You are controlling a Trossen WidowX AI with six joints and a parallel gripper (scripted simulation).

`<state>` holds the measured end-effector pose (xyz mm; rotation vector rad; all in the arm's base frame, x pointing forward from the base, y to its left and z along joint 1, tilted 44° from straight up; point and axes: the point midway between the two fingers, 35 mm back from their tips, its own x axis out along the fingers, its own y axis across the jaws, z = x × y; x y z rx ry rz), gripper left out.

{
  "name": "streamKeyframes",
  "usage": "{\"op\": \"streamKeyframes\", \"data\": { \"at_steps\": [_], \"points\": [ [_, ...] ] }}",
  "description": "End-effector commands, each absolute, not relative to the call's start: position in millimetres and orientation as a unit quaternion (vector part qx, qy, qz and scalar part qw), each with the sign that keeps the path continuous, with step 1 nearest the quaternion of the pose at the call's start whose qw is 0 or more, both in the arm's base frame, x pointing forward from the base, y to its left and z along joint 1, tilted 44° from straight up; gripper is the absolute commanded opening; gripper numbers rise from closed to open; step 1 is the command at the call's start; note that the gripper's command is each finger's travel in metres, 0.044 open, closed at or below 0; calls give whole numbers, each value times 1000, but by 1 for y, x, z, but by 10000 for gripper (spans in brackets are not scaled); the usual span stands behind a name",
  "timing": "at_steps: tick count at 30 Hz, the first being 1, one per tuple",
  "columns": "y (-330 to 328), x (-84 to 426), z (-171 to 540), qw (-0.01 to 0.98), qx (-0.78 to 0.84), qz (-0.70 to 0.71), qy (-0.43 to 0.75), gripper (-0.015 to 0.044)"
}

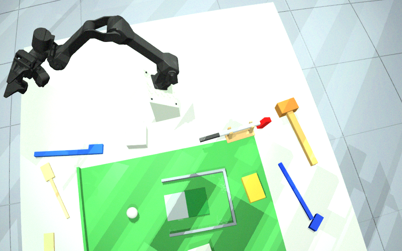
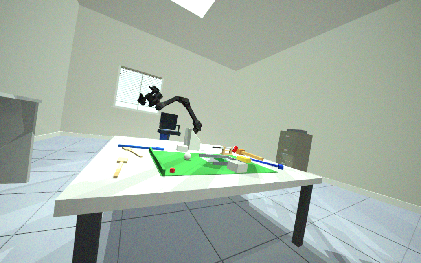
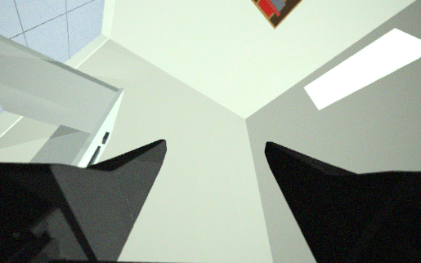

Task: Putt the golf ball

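The red putter [image 1: 264, 122] [image 2: 235, 149] lies across a small wooden rack [image 1: 241, 136], its black grip pointing left in the top view. The white golf ball [image 1: 131, 212] [image 2: 187, 156] sits on the green mat [image 1: 112, 184] [image 2: 169, 160], left of the grey ramp [image 1: 176, 206]. The dark green raised green [image 1: 197, 202] adjoins the ramp's right side, with a grey rail [image 1: 230, 196] around three sides. My gripper [image 1: 6, 88] [image 2: 144, 91] [image 3: 215, 145] is open and empty, raised high at the far left, well away from putter and ball.
A yellow block [image 1: 253, 187] [image 2: 243, 159] lies on the mat. An orange mallet [image 1: 286, 106] and a blue club [image 1: 296, 192] lie to its right. A blue bar [image 1: 68, 152], a pale mallet [image 1: 47, 171] and a white block [image 1: 137, 136] lie left. A red cube [image 2: 172, 170] sits near the mat's front.
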<state>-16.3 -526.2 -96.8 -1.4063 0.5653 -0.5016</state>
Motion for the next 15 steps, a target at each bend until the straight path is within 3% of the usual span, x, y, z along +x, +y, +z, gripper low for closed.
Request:
{"op": "streamKeyframes", "data": {
  "at_steps": [1, 5, 15],
  "points": [
    [-526, -15, -97, 699, -630, -225, 254, 426],
    [-526, 18, -95, 725, -606, -210, 249, 440],
    [-477, 188, -59, 829, -524, -53, 188, 440]
  ]
}}
